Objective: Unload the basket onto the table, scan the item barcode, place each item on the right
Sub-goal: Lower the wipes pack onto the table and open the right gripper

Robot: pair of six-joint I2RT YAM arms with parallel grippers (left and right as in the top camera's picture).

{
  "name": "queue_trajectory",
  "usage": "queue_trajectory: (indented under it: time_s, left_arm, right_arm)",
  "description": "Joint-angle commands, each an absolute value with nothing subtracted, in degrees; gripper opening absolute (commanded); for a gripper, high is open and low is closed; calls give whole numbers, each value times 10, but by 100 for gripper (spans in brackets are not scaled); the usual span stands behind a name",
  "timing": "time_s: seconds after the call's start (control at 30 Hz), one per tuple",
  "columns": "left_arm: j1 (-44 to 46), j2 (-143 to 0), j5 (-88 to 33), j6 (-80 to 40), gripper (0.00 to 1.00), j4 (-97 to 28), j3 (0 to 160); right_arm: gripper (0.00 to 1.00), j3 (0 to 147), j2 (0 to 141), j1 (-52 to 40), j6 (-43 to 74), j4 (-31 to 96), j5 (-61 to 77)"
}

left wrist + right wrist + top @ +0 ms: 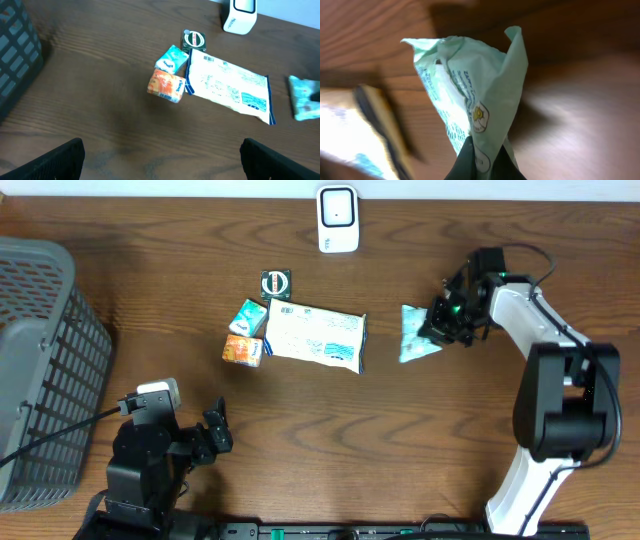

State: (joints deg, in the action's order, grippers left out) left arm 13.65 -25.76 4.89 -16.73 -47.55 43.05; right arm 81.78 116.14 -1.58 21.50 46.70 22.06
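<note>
place: shop checkout setup | evidence: barcode scanner (338, 218), shopping basket (40, 380), packaged goods (314, 337), wooden table (420, 440)

Grey mesh basket (55, 350) at left edge of dark wood counter (400, 440), well apart from other goods. Mid-counter cluster: large white flat pack (315, 335), blue print, lying flat, slightly skewed. Small orange carton (243, 350) against pack's left end. Small teal carton (248, 317) just beside orange one, on far side. Dark green square sachet (276, 283), round emblem, at pack's far left corner.
</note>
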Motion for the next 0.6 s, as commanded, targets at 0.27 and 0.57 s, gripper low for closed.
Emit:
queue_trajectory:
  time_s: [0.27,0.57]
  left_arm:
    - [136,-257,56,-170,98,-475,430]
    - [136,-257,56,-170,98,-475,430]
  right_arm:
    - [1,844,1084,-204,279,534,-371]
    - [1,842,1191,-272,338,544,-524]
